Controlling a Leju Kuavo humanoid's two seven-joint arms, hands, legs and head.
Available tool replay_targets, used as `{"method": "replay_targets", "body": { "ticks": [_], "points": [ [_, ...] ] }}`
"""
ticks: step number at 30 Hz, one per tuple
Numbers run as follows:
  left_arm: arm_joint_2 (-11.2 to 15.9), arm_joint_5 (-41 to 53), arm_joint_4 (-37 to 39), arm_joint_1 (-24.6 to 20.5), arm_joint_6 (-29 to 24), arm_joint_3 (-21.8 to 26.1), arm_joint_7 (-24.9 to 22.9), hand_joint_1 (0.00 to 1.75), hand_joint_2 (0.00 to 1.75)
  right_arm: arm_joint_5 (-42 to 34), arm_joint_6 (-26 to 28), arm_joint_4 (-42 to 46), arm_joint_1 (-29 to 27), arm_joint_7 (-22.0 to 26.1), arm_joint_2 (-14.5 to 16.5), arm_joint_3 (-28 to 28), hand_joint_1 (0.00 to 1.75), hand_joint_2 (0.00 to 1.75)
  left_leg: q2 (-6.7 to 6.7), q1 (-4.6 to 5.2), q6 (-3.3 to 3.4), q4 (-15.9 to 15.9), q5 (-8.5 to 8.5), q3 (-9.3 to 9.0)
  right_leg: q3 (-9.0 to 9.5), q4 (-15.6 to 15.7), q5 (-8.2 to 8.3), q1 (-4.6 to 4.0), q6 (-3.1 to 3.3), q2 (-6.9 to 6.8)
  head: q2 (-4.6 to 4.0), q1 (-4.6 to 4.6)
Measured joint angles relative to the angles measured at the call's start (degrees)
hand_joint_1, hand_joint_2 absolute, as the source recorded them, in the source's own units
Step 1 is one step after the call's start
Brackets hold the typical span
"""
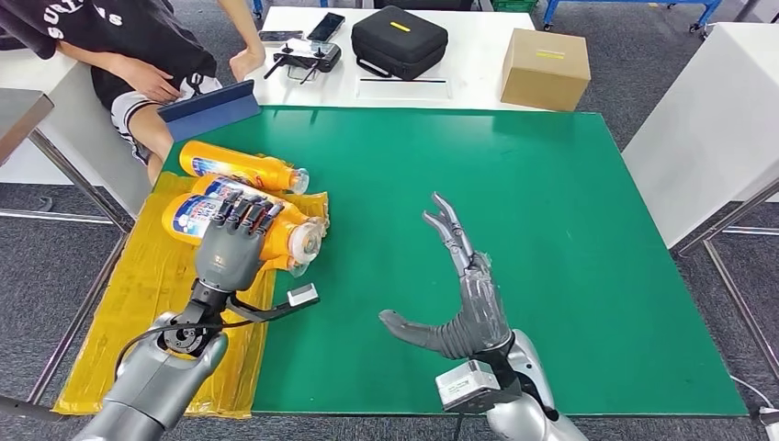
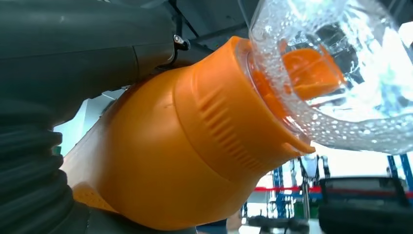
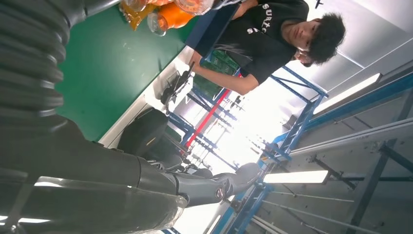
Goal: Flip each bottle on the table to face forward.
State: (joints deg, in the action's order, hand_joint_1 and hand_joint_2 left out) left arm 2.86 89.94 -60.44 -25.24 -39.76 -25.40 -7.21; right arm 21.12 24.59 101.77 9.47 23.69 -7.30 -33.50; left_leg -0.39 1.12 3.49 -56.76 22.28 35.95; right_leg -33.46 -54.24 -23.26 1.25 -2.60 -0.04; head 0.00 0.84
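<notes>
The left hand (image 1: 234, 241) is gripping the nearest bottle (image 1: 276, 234) over the yellow sheet (image 1: 138, 285) (others waiting); the right hand (image 1: 455, 294) is hanging spread, holding nothing.

Three bottles lie on their sides at the left edge of the tabletop (image 1: 551, 230), on a plastic sheet (image 1: 138, 303) that hangs over that edge. The far bottle (image 1: 241, 167) lies just behind the other two. The left hand (image 1: 231, 246) grips the near bottle (image 1: 285, 241), which touches the middle bottle (image 1: 241, 189). The right hand (image 1: 457, 296) hovers near the tabletop's middle. Behind, a case (image 1: 399, 40) and a box (image 1: 545, 68) sit on another table, with a person (image 1: 129, 55) at far left.
</notes>
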Motion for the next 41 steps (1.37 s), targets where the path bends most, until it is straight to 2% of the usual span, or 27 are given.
{"method": "replay_targets", "body": {
  "ticks": [3,7,10,11,12,15,16,22,26,32,41],
  "points": [
    [0.28,-0.26,5.83,-1.69,0.0,-0.5,-0.88,1.75,1.75,1.48,-0.43,0.42,-0.55,-0.48,-0.07,0.57,0.0,1.75,0.0,0.0,0.0,0.0,0.0,-0.01,0.0,0.0,0.0,0.0,0.0,0.0,0.0,0.01],
    [0.34,-0.44,15.72,-4.85,0.72,-0.58,-2.67,1.59,1.75,3.35,-1.01,1.17,-1.82,-0.99,-0.04,1.68,0.0,1.75,0.02,-0.01,0.0,0.0,-0.01,-0.01,0.0,-0.02,0.0,-0.01,0.0,0.0,0.0,-0.01],
    [0.18,-0.26,21.64,-7.0,2.5,-0.37,-3.39,1.59,1.75,3.96,-1.12,1.58,-2.22,-1.42,-0.01,2.2,0.0,1.75,-0.02,-0.01,0.0,0.0,-0.01,-0.02,0.02,-0.02,0.0,0.0,0.01,-0.02,0.0,0.01],
    [0.12,-0.18,23.07,-7.46,2.94,-0.28,-3.57,1.54,1.75,4.07,-1.14,1.69,-2.28,-1.52,0.02,2.33,0.0,1.75,-0.03,-0.01,0.0,0.0,-0.01,-0.02,0.02,-0.02,-0.01,0.0,0.01,-0.02,0.0,0.01],
    [0.09,-0.11,24.41,-7.77,3.26,-0.16,-3.69,1.29,1.75,4.16,-1.14,1.79,-2.35,-1.57,0.04,2.46,0.0,1.75,-0.02,-0.01,0.0,0.0,-0.01,-0.02,0.02,-0.02,-0.01,0.0,0.01,-0.01,0.0,0.01],
    [-0.06,-0.02,27.27,-8.44,4.05,0.18,-4.01,0.17,1.75,4.38,-1.18,1.93,-2.52,-1.64,0.06,2.73,0.0,1.75,-0.01,0.0,0.0,0.0,-0.01,-0.02,0.02,-0.02,0.0,0.0,0.01,-0.01,0.0,0.01],
    [-0.16,0.0,28.02,-8.73,4.91,0.3,-4.29,0.03,1.75,4.48,-1.25,1.94,-2.55,-1.68,0.08,2.75,0.0,1.75,-0.03,0.0,0.0,0.0,-0.01,-0.02,0.03,-0.02,0.0,0.01,0.01,-0.02,0.0,0.01],
    [-1.11,-1.29,31.75,-11.26,14.75,3.28,-5.9,0.0,1.75,5.29,-2.11,1.92,-2.6,-2.07,0.65,2.85,0.0,1.75,-0.04,0.0,-0.04,0.01,0.02,-0.21,0.26,-0.01,-0.01,0.0,0.01,-0.01,0.0,0.01],
    [-1.49,-3.6,32.9,-12.35,18.21,6.65,-4.49,0.0,1.75,5.81,-3.09,1.8,-2.59,-2.54,1.48,3.04,0.0,1.75,0.05,-0.01,-0.13,0.02,0.08,-0.45,0.4,-0.04,-0.02,-0.03,0.02,0.03,0.0,0.0],
    [-2.19,-7.53,32.85,-12.22,18.98,12.62,1.23,0.0,1.75,5.96,-4.13,1.4,-2.48,-2.84,2.54,3.29,0.0,1.75,0.06,-0.03,-0.29,0.02,-0.01,-0.52,0.42,-0.13,-0.01,-0.05,0.03,0.06,0.0,-0.01],
    [-3.1,-5.55,29.27,-10.37,17.72,15.34,1.34,0.0,1.75,6.34,-4.02,1.01,-2.27,-3.28,3.11,3.63,0.0,1.75,0.0,-0.03,-0.29,0.02,-0.01,-0.46,0.4,-0.14,-0.01,-0.03,0.04,0.06,0.0,0.0]
  ]
}}
